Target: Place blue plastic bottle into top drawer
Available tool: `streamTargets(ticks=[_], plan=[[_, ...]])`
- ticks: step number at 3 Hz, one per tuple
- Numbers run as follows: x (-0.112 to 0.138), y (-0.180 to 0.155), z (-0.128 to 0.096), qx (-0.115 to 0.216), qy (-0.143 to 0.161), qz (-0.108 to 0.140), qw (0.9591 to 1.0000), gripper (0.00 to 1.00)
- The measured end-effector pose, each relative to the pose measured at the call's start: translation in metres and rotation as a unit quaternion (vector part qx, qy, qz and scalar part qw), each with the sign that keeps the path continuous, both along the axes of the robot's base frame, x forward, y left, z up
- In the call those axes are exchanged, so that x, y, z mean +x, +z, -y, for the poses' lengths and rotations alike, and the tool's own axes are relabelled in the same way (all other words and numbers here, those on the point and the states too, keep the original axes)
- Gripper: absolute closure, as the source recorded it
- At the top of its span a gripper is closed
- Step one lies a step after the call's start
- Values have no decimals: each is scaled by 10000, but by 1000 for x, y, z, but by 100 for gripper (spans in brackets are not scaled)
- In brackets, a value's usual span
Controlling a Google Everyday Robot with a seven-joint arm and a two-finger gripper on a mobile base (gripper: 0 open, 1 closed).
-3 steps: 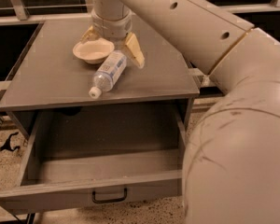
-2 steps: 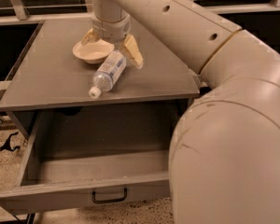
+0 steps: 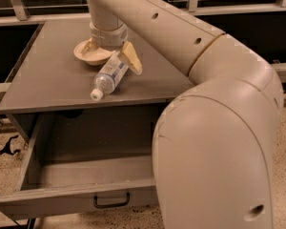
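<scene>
Your jaws stood spread, gripping nothing, low over the bench (image 3: 43, 80). The bottle (image 3: 109, 74) lay on its side just beneath them, the bowl (image 3: 86, 56) beside, the drawer (image 3: 52, 199) open, well below them.

The blue plastic bottle (image 3: 109, 75), white-capped, is laid on its side on the tabletop (image 3: 52, 80), its base straddled by the gripper (image 3: 112, 58), fingers (image 3: 132, 59) spread. The grey top drawer (image 3: 62, 200) is pulled open below it.
</scene>
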State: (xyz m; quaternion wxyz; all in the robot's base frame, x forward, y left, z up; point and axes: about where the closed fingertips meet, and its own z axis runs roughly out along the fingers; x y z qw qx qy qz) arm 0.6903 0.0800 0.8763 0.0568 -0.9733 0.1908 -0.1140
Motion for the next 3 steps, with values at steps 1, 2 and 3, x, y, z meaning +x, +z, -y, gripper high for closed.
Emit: streamTargets(ticks=[1,2,3], plan=[[-5,-16,-2,-65,41,-186,9998,0],[-5,-16,-2,-66,42,-188,9998,26],[-5,-16,-2,-66,42,-188,9998,50]])
